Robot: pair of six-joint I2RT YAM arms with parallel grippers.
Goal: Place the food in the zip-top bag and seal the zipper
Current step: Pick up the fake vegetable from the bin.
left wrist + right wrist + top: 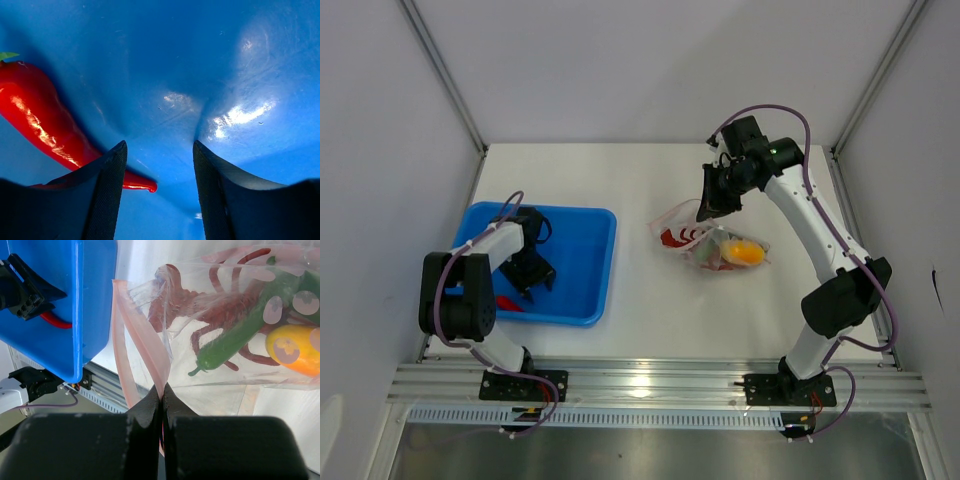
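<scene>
A red chili pepper [45, 125] lies on the floor of the blue tray [210, 60]. My left gripper [159, 145] hangs low over it, open, and only the chili's thin tip reaches into the gap past the left finger [107, 195]. From above, the left gripper [530, 272] is inside the tray beside the chili [508, 303]. The clear zip-top bag [235, 370] holds a dark green pepper [235, 337] and the yellow-orange fruit [295, 347]. My right gripper [161, 387] is shut on the pink zipper [152, 357], lifting one lip so the mouth gapes. The bag [712, 243] lies right of centre.
The blue tray [585, 270] sits on the left of the white table [650, 330], a short way from the bag. White walls with metal posts enclose the table on three sides. An aluminium rail [660, 385] runs along the near edge.
</scene>
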